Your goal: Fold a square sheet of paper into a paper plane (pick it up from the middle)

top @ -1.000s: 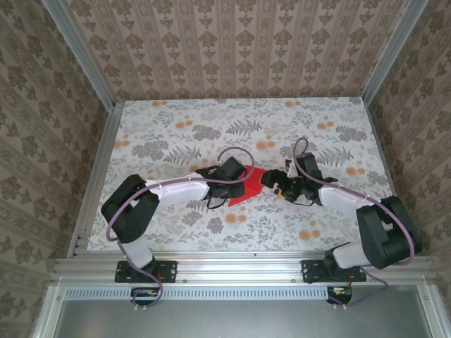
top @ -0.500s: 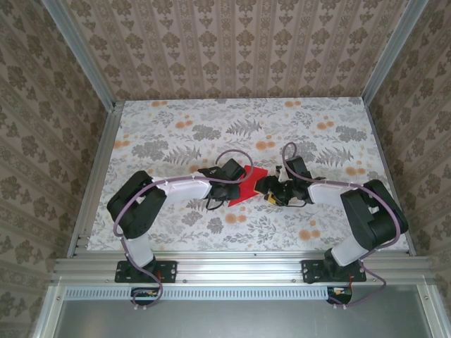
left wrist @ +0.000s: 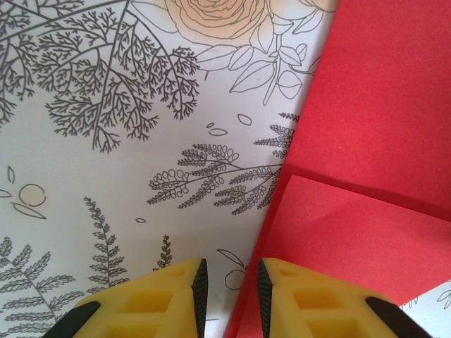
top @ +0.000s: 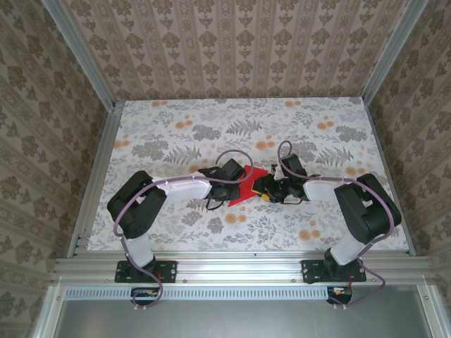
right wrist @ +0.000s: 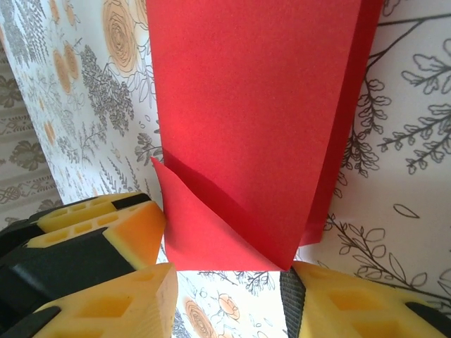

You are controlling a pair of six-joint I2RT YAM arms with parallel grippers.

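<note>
Entry: paper (top: pixel 244 191), red, folded in layers, lying flat at the centre of the table (top: pixel 211 127). Hidden parts, seen from above: both wrists overlap it, the left gripper (left wrist: pixel 231 299) at its 9 o'clock and the right gripper (right wrist: pixel 225 285) at its 3 o'clock. Its full outline and the fingertips cannot be made out there. Left wrist view: the paper is cut off at 12 and 3 o'clock, and a folded flap lies over a lower layer, with a straight crease across it. Left jaws: a narrow slit apart, clamping nothing. The paper's long edge runs under the slit, with one finger (left wrist: pixel 317 306) over red and the other over bare cloth. Whether the pads press the sheet cannot be told. Right wrist view: the paper's far end is cut off at 12 o'clock. The top layer covers all but a thin strip of the lower one at 3 o'clock, and a small flap shows at 7 o'clock. Right jaws: wide apart, with the paper's near end between them and a pad just beside it on either side. No firm hold can be made out. Edges and room: the table is bare from the paper to the wall (top: pixel 232 42) at 12 o'clock. The rail (top: pixel 95 172) at 9 o'clock is well apart from the grippers. The right arm (top: pixel 363 204) has its elbow near the table's 3 o'clock edge.
</note>
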